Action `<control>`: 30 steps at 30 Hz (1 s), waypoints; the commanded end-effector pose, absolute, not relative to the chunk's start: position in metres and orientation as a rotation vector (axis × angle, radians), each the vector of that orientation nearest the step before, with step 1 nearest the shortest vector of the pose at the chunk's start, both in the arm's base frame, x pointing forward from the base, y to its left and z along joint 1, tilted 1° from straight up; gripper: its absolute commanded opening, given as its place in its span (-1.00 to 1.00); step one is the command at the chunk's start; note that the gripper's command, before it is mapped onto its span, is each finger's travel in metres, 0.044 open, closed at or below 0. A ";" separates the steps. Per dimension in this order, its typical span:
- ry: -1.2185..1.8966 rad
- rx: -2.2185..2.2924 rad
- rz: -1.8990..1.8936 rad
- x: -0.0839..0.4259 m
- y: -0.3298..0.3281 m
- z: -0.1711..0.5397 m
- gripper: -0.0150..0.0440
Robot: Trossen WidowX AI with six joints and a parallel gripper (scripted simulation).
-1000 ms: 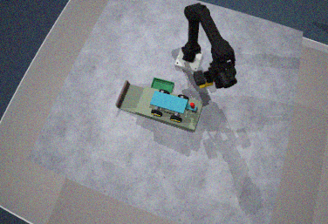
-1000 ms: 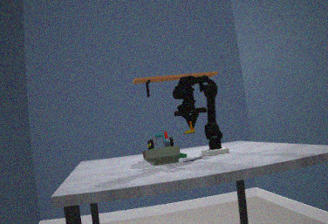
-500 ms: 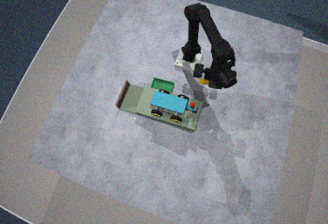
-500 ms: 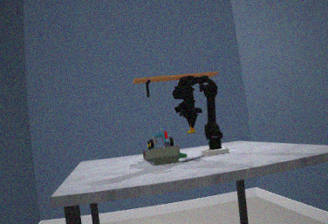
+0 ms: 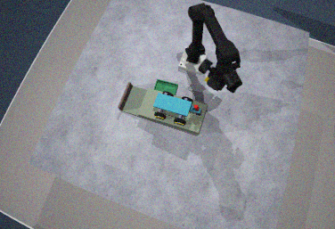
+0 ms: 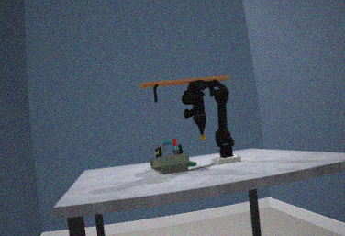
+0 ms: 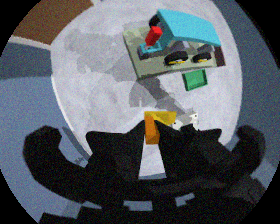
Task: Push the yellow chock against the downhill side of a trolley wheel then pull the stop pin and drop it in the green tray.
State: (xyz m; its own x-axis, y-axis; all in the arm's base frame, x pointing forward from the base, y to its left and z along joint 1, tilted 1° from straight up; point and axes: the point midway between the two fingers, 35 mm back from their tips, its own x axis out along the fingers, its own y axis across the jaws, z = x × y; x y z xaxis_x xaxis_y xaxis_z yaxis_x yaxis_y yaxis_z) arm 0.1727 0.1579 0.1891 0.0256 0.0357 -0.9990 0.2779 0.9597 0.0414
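Note:
My gripper (image 6: 202, 134) (image 7: 148, 123) is shut on the orange handle of the yellow chock (image 5: 207, 79) (image 6: 203, 138) (image 7: 165, 117). It holds the chock in the air, well above the table and off to the arm-base side of the ramp (image 5: 142, 100) (image 6: 170, 165) (image 7: 141, 69). The trolley (image 5: 173, 104) (image 7: 191, 27), with a blue top and black wheels, stands on the ramp. The red-headed stop pin (image 5: 196, 107) (image 6: 174, 142) (image 7: 153, 36) stands upright in its holder at the trolley's uphill end. The green tray (image 5: 166, 86) (image 6: 193, 163) (image 7: 195, 80) lies beside the ramp. The chock's underside is hidden.
A brown end board (image 5: 126, 96) (image 7: 220, 56) stands across the ramp's low end. The arm's white base plate (image 5: 183, 65) (image 6: 226, 160) is on the tray's side of the ramp, behind the gripper. All stand on the grey table (image 5: 89, 134) (image 6: 115, 193).

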 end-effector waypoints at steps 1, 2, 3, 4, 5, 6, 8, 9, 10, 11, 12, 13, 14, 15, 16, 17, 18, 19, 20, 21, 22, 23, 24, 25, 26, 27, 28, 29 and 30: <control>1.527 0.368 -0.306 0.173 0.158 0.190 -0.49; 1.523 0.394 -0.333 0.173 0.158 0.190 -0.49; 1.519 0.421 -0.359 0.173 0.158 0.190 -0.49; 1.515 0.447 -0.385 0.173 0.158 0.190 -0.49; 1.511 0.474 -0.411 0.173 0.158 0.190 -0.49; 1.506 0.500 -0.437 0.173 0.158 0.190 -0.49; 1.495 0.554 -0.490 0.173 0.158 0.190 -0.49; 1.489 0.581 -0.517 0.173 0.158 0.190 -0.49; 1.482 0.608 -0.544 0.173 0.158 0.190 -0.49; 1.475 0.636 -0.571 0.173 0.158 0.190 -0.49; 1.468 0.663 -0.598 0.173 0.158 0.190 -0.49; 1.460 0.690 -0.625 0.173 0.158 0.190 -0.49; 1.453 0.717 -0.651 0.173 0.158 0.190 -0.49; 1.444 0.744 -0.678 0.173 0.158 0.190 -0.49; 1.436 0.771 -0.705 0.173 0.158 0.190 -0.49; 1.427 0.797 -0.732 0.173 0.158 0.190 -0.49; 1.417 0.824 -0.758 0.173 0.158 0.190 -0.49; 1.408 0.851 -0.785 0.173 0.158 0.190 -0.49; 1.398 0.878 -0.812 0.173 0.158 0.190 -0.49; 1.387 0.904 -0.838 0.173 0.158 0.190 -0.49; 1.376 0.931 -0.865 0.173 0.158 0.190 -0.49; 1.365 0.958 -0.892 0.173 0.158 0.190 -0.49; 1.353 0.984 -0.918 0.173 0.158 0.190 -0.49; 1.341 1.011 -0.944 0.173 0.158 0.190 -0.49; 1.329 1.037 -0.971 0.173 0.158 0.190 -0.49; 1.316 1.063 -0.997 0.173 0.158 0.190 -0.49; 1.303 1.089 -1.024 0.173 0.158 0.190 -0.49; 1.290 1.116 -1.050 0.173 0.158 0.190 -0.49; 1.276 1.142 -1.076 0.173 0.158 0.190 -0.49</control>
